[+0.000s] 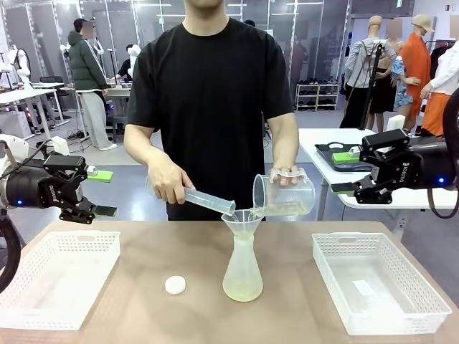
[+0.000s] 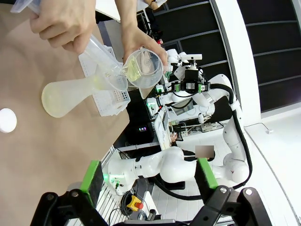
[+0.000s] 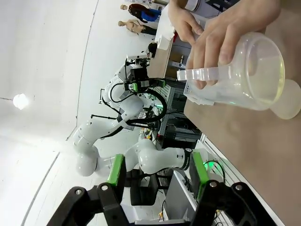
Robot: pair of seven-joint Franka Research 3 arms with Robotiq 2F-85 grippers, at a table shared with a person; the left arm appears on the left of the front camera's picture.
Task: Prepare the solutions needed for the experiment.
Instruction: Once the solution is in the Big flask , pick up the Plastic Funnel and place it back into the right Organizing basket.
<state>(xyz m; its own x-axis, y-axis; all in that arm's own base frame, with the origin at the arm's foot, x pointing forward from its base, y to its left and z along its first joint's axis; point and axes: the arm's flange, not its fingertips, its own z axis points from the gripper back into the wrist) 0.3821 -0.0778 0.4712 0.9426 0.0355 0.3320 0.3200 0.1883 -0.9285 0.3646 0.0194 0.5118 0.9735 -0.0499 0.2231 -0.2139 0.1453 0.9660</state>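
The solutions (image 1: 242,289) lie as a shallow yellow pool in the frosted flask (image 1: 242,264) mid-surface, where a person tips a beaker (image 1: 285,193) and cylinder (image 1: 206,201) into its funnel (image 1: 242,217). I'd guess it's light, slick and tippy, so grip it at the narrow neck. The left pincer (image 1: 102,193) and right pincer (image 1: 346,172) hang open, empty, at either side.

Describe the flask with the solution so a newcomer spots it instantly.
On the brown table, between the white left basket and right basket, before the person, stands a frosted conical flask with a funnel in its neck. It holds a little pale yellow solution; unlike the measuring cylinder and handled beaker the person tips over it, it rests on the table.
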